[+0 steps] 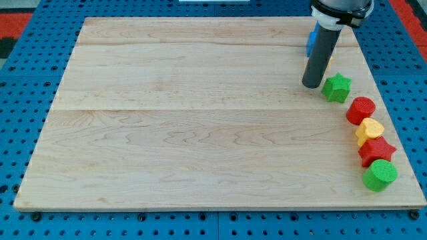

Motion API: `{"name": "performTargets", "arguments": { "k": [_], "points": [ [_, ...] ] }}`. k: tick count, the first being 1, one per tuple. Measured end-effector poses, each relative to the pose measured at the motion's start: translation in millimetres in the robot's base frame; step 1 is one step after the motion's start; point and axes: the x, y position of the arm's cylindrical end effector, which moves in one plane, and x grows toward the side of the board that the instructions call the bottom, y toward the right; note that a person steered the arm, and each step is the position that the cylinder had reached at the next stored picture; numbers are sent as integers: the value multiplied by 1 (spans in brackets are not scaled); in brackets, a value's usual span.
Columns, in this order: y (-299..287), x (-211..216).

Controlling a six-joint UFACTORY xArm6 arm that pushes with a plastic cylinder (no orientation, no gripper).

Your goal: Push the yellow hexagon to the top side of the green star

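- The small yellow heart-shaped block (369,129) lies at the right edge of the frame, in a curved row of blocks along the right side of the pale wooden board (200,120)
- The heart sits touching, or all but touching, the red round block (361,109) above it and the red star-shaped block (377,151) below it; a green round block (380,175) ends the row at the lower right
- The green star-shaped block (337,87) stands in the upper right of the frame, above and to the view's left of the red round block, and the yellow hexagon is just above it
- By my judgement the task is well along: the yellow hexagon is already at the spot above the star
- That spot is partly taken up by the dark rod, with a blue block (311,43) and a sliver of the yellow hexagon (327,61) showing behind the rod; their shapes cannot be made out
- There is no pincer here, so nothing is grasped or clenched: the arm ends in a plain rod
- My tip (311,86) rests on the board just to the left of the green star, near it, though I cannot tell if they touch, and close to the yellow hexagon
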Motion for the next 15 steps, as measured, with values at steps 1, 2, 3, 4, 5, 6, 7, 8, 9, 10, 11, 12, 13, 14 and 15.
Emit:
{"name": "performTargets", "arguments": {
  "k": [1, 2, 3, 4, 5, 6, 7, 8, 9, 10, 11, 12, 13, 14, 15],
  "points": [
    [41, 2],
    [46, 2],
    [36, 2],
    [1, 2],
    [-49, -23],
    [-58, -60],
    [-20, -61],
    [-14, -61],
    [4, -60],
    [37, -52],
    [38, -62],
    [38, -62],
    [38, -59],
    [39, -26],
    [25, -21]
  ]
}}
